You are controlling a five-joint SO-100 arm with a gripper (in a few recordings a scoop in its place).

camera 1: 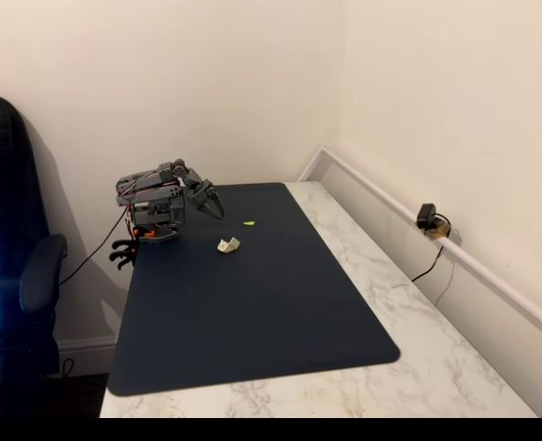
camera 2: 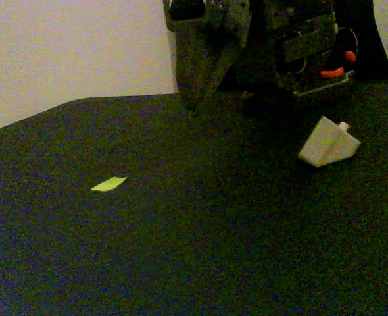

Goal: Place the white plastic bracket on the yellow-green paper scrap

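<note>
A: Grey two-finger pincer (camera 1: 211,206) of the folded arm: raised above the dark blue rectangular mat (camera 1: 253,312), tips pointing down and toward the mat's middle. Seemingly pressed together and holding nothing, though too small and dim in both fixed views to tell for certain.

B: Nearest to the pincer?

A: Small off-white, angular folded plastic bracket (camera 1: 229,244). Lying on the mat below and a little forward of the tips, near but apart from them. In the low fixed view (camera 2: 329,143), resting on one face with a small stub at its top corner, just in front of the arm's base.

B: Farther out?

A: Tiny flat yellow-green paper sliver (camera 1: 250,222). Flat on the mat, beyond the tips and off to their right in the high fixed view, apart from the bracket. In the low fixed view (camera 2: 108,184), long axis running roughly left to right.

B: Relation governing the coming move?

A: Bracket under the tips, scrap beyond. Judged: first a short descent onto the bracket with the pincer spread, then a brief carry outward to the sliver. Nothing yet grasped or placed.
</note>
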